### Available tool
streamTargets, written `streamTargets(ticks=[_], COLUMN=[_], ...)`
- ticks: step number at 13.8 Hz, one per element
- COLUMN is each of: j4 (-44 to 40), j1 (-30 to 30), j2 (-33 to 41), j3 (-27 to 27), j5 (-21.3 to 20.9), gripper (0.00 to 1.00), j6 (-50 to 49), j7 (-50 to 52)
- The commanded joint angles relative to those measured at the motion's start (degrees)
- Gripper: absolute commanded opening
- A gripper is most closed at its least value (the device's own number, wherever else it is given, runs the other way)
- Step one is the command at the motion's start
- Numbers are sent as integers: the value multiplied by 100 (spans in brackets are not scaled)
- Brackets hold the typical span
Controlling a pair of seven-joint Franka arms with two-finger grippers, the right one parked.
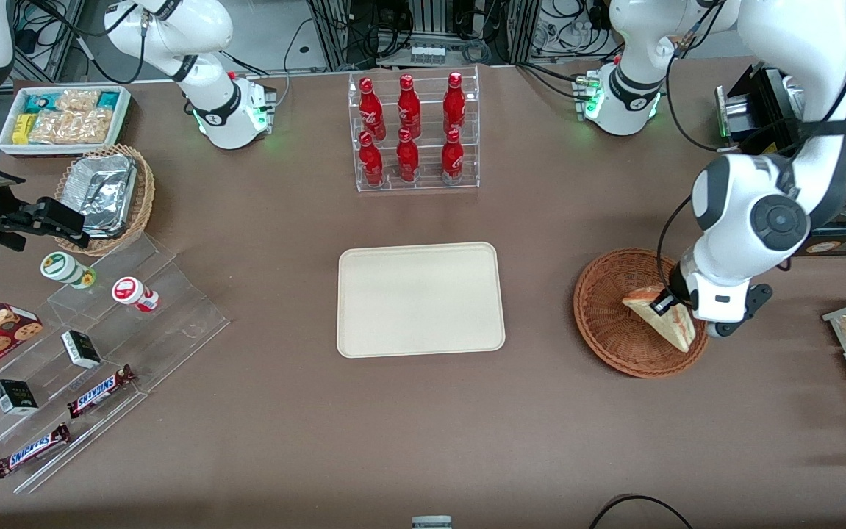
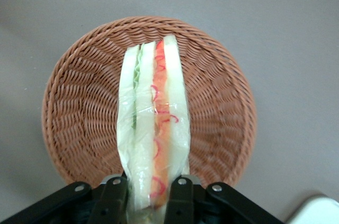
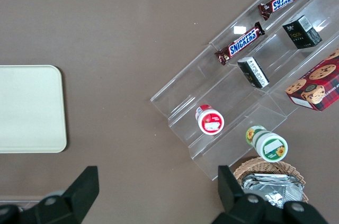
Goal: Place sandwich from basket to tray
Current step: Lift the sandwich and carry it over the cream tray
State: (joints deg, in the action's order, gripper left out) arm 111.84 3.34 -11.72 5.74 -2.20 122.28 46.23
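While your gripper (image 2: pixel 147 195) is pinching the sandwich (image 2: pixel 153 128) above the basket (image 2: pixel 69 107), you are doing the pickup. Next you are facing a lift and carry to the tray (image 1: pixel 420 298).

Left arm bent downward, gripper (image 1: pixel 667 304) fingers (image 2: pixel 114 198) closed on a load.

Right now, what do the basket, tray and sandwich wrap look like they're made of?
Basket: woven wicker, reddish-brown, matte; the coiled weave shows. Tray: smooth cream, low rim, probably plastic or moulded fibre; can't tell which. Sandwich: pale bread and red-green filling under clear glossy film, wrinkled, likely plastic wrap. The gripper is shut on the sandwich over the basket.
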Motion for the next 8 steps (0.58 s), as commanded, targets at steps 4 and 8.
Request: streamTargets(ticks=[4,8], j4=[-1383,-1989], j1=[1202,2020], j2=[-366,-840], j3=[85,85], j5=[-96,-53], gripper=[19,19], j6=[-1039,-1057], j7=[245,544])
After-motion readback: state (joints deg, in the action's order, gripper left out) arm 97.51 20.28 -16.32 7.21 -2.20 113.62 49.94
